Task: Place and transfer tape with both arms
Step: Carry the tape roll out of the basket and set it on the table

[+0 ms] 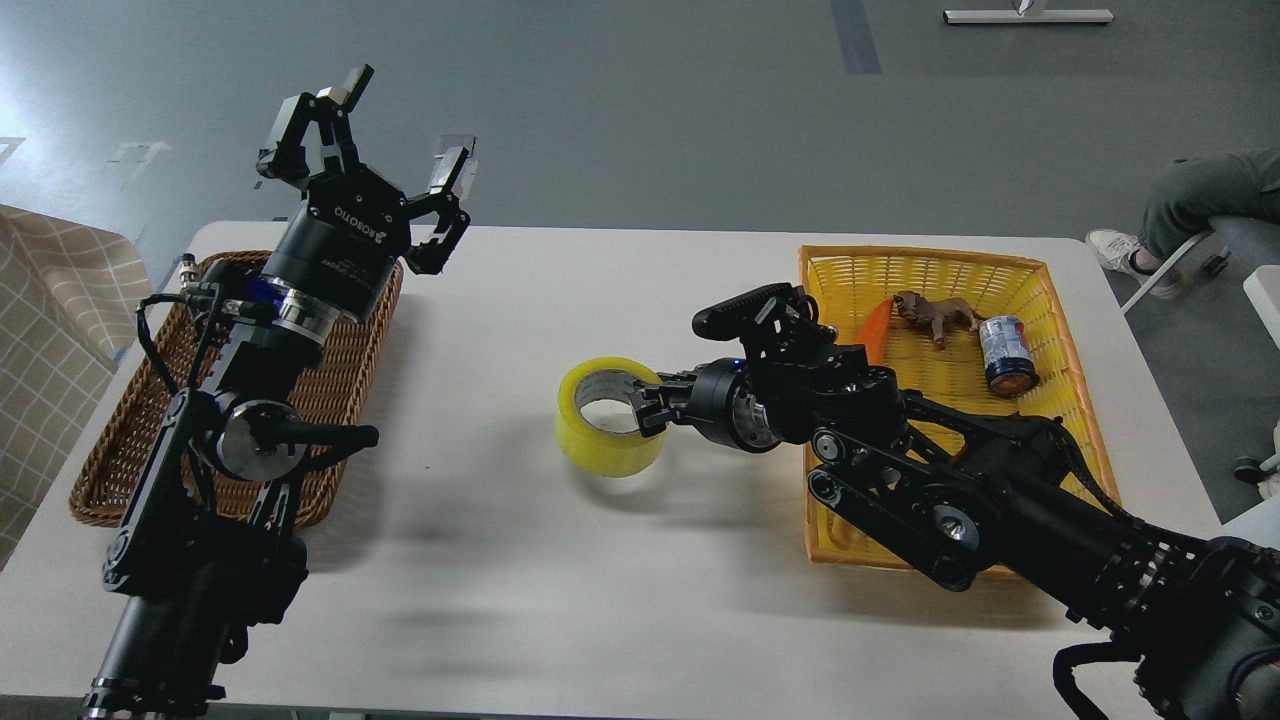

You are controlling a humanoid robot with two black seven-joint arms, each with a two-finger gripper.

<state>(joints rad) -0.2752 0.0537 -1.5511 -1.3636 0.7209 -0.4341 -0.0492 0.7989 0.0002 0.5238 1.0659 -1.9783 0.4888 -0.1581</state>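
The tape (610, 415), a yellow-green roll with a grey-white core, is at the middle of the white table (640, 560), tilted with its hole facing up and toward me. My right gripper (648, 403) reaches in from the right and is shut on the roll's right wall, one finger inside the core and one outside. I cannot tell whether the roll rests on the table or hangs just above it. My left gripper (400, 135) is raised above the table's far left, fingers spread open and empty, well apart from the tape.
A brown wicker basket (110, 440) lies at the left under my left arm. A yellow plastic basket (1050, 300) at the right holds an orange carrot-like toy (876, 325), a brown animal figure (938, 315) and a small can (1005, 352). A seated person's leg (1190, 205) shows at the far right.
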